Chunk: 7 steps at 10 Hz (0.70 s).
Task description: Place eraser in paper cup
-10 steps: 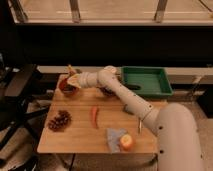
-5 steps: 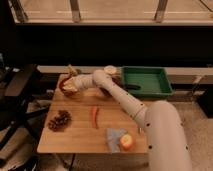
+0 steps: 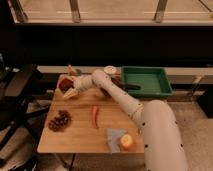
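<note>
The gripper (image 3: 69, 89) is left of frame centre, at the counter's (image 3: 80, 135) far corner; the paper cup (image 3: 110, 70) stands just left of the green tray (image 3: 145, 82).

the claw (image 3: 70, 91) sits at the table's (image 3: 75, 139) far left corner and its arm (image 3: 119, 97) bars the back edge before the paper cup (image 3: 110, 70) and green tray (image 3: 146, 83), leaving bare wood between the dark cluster (image 3: 60, 121), thin orange thing (image 3: 95, 116) and apple (image 3: 126, 142).
</note>
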Each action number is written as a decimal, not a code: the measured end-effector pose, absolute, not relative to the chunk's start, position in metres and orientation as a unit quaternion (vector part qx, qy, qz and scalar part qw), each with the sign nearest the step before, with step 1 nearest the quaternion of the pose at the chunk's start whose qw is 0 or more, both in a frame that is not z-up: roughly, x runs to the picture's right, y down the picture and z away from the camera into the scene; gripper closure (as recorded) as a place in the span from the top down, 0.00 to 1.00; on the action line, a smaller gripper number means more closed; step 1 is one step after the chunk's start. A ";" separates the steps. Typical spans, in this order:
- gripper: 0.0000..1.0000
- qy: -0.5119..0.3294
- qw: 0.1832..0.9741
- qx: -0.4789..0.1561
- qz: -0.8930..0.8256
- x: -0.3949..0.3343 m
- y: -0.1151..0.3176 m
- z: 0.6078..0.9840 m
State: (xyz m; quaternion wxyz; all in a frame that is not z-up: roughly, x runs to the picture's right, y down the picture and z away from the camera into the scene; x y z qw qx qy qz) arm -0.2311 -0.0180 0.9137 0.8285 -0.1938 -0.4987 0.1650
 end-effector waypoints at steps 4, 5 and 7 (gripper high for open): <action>0.80 -0.482 0.835 -0.218 0.150 -0.240 -0.010 0.927; 0.80 -0.478 0.837 -0.222 0.149 -0.239 -0.008 0.930; 0.80 -0.470 0.839 -0.231 0.146 -0.238 -0.004 0.933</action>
